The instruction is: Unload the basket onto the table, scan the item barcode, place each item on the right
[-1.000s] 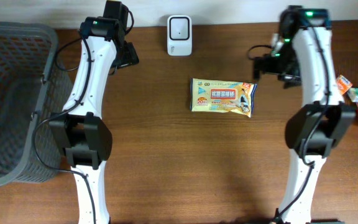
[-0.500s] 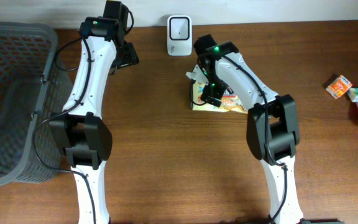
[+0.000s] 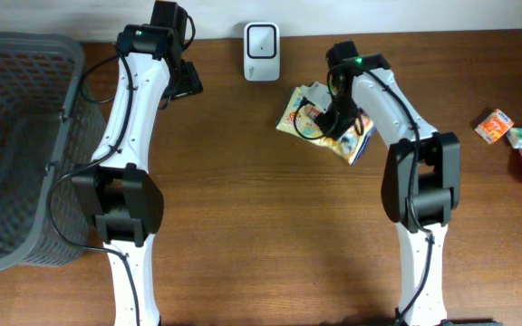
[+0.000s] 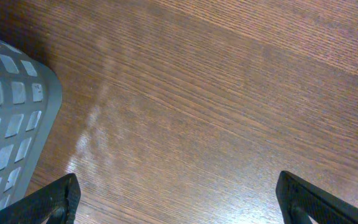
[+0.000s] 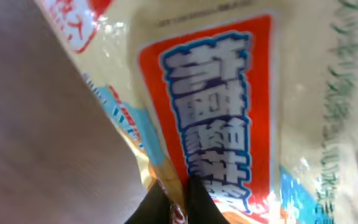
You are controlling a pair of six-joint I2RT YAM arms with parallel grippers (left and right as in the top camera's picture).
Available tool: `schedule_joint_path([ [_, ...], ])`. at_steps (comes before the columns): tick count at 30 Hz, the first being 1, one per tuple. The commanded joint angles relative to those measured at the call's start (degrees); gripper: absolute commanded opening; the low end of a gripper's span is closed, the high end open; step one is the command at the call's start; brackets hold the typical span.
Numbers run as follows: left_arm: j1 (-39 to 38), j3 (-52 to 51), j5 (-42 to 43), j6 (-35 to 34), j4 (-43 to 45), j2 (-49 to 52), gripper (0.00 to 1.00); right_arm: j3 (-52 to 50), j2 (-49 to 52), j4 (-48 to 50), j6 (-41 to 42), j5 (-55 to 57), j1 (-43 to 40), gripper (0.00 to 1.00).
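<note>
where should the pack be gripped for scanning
Likely a pinch of loose film near its middle, from above, as the right tool does now: the pack is a flat, soft pouch with no rigid edge to clamp, so a top pinch gathers film.

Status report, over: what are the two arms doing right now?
Left tool open over table. Right tool shut on packet, held tilted near scanner. Nothing between them.

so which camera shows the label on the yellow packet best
Right wrist: the yellow packet fills the frame, its red label with blue characters close up. Overhead shows the whole packet, small and tilted, pinched by the right gripper. Left wrist shows none of it.
</note>
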Motion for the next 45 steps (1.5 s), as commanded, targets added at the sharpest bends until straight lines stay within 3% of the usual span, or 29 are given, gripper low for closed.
schedule_joint_path([
  [1, -0.1, -0.1, -0.6, -0.7, 0.0, -1.4, 0.99, 1.2, 0.0, -10.1, 13.1, -3.8, 3.7, 0.17],
  [2, -0.1, -0.1, -0.6, -0.7, 0.0, -1.4, 0.99, 3.6, 0.0, -16.8, 13.2, -4.3, 5.6, 0.34],
  [4, -0.1, -0.1, -0.6, -0.7, 0.0, -1.4, 0.99, 6.6, 0.0, -20.8, 13.2, -1.1, 7.3, 0.47],
  [5, -0.1, -0.1, -0.6, -0.7, 0.0, -1.4, 0.99, 8.4, 0.0, -20.4, 13.2, 3.8, 8.1, 0.80],
  [6, -0.1, -0.1, -0.6, -0.7, 0.0, -1.4, 0.99, 9.0, 0.0, -18.9, 13.2, 7.3, 8.3, 0.99],
  [13, -0.1, -0.1, -0.6, -0.7, 0.0, -1.4, 0.99, 7.0, 0.4, -11.3, 13.2, 10.6, 5.6, 0.99],
  [20, -0.1, -0.1, -0.6, -0.7, 0.0, -1.4, 0.99, -3.7, 0.4, -1.2, 13.2, 8.9, 5.7, 0.99],
  [21, -0.1, -0.1, -0.6, -0.7, 0.0, -1.4, 0.99, -5.0, 0.4, 0.1, 13.2, 8.9, 5.7, 0.94],
  [23, -0.1, -0.1, -0.6, -0.7, 0.0, -1.4, 0.99, -5.8, 0.4, 0.9, 14.1, 8.9, 5.7, 0.51],
  [24, -0.1, -0.1, -0.6, -0.7, 0.0, -1.4, 0.99, -5.5, 0.3, 0.8, 16.8, 8.9, 5.7, 0.38],
  [29, -0.1, -0.1, -0.6, -0.7, 0.0, -1.4, 0.99, 1.4, 0.1, -1.8, 25.9, 8.8, 5.7, 0.08],
  [32, -0.1, -0.1, -0.6, -0.7, 0.0, -1.4, 0.99, 10.6, 0.1, -4.1, 26.8, 4.3, 5.7, 0.08],
  [35, -0.1, -0.1, -0.6, -0.7, 0.0, -1.4, 0.99, 19.5, 0.1, -0.1, 33.1, 1.7, 5.7, 0.13],
  [40, -0.1, -0.1, -0.6, -0.7, 0.0, -1.4, 0.99, 20.7, 1.0, 21.3, 43.1, 1.3, 6.0, 0.16],
  [45, -0.1, -0.1, -0.6, -0.7, 0.0, -1.4, 0.99, 20.7, 4.3, 35.7, 44.1, 1.5, 7.9, 0.16],
])
